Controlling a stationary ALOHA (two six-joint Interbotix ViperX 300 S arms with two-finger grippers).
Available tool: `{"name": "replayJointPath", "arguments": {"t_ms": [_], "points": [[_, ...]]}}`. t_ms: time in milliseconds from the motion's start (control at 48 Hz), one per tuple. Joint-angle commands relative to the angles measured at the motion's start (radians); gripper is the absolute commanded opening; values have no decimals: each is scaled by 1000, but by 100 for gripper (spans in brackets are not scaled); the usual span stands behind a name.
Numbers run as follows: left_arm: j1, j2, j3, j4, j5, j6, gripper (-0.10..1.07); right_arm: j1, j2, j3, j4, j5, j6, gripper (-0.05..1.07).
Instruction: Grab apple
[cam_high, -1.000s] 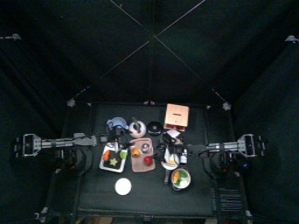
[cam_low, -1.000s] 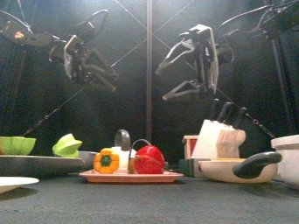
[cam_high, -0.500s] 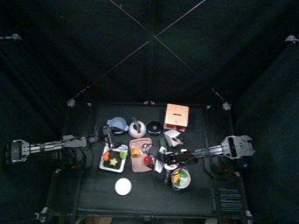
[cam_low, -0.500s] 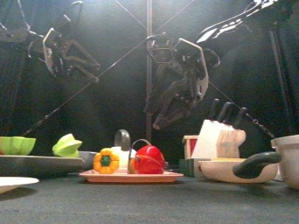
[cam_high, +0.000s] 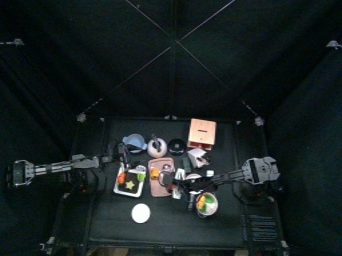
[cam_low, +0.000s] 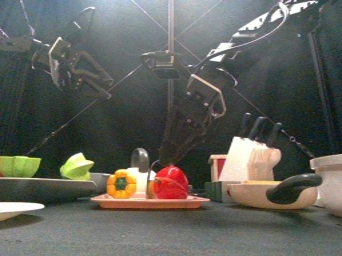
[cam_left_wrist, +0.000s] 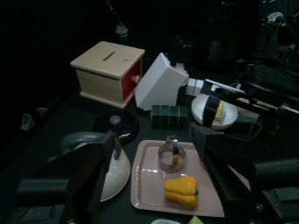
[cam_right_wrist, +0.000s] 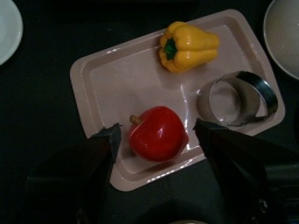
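Note:
A red, glossy, rounded fruit (cam_right_wrist: 156, 134) lies on a pink tray (cam_right_wrist: 117, 61); I cannot tell whether it is an apple or a pepper. It also shows in the front view (cam_low: 170, 183). A yellow pepper (cam_right_wrist: 191, 45) and a metal ring (cam_right_wrist: 237, 99) share the tray. My right gripper (cam_right_wrist: 163, 147) is open and hangs above the red fruit, one jaw on each side and not touching it; in the front view it (cam_low: 178, 148) is above the tray. My left gripper (cam_low: 74, 62) is open and raised at the left.
A knife block (cam_low: 249, 155) and a pot with a handle (cam_low: 274, 190) stand right of the tray. Green items (cam_low: 78, 166) lie on a tray at the left. A wooden box (cam_high: 203, 131) stands at the back, and a white plate (cam_high: 140, 212) lies near the front.
My right arm has swung left from its rest side and come down over the pink tray. My left arm has barely moved and stayed raised.

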Motion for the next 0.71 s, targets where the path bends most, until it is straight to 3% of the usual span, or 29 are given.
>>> {"name": "replayJointPath", "arguments": {"t_ms": [0, 688], "points": [[6, 0, -12, 2, -9, 2, 100, 3, -11, -28, -11, -3, 2, 98], [14, 2, -6, 2, -9, 2, 100, -9, 71, -26, -18, -29, -5, 98]]}}
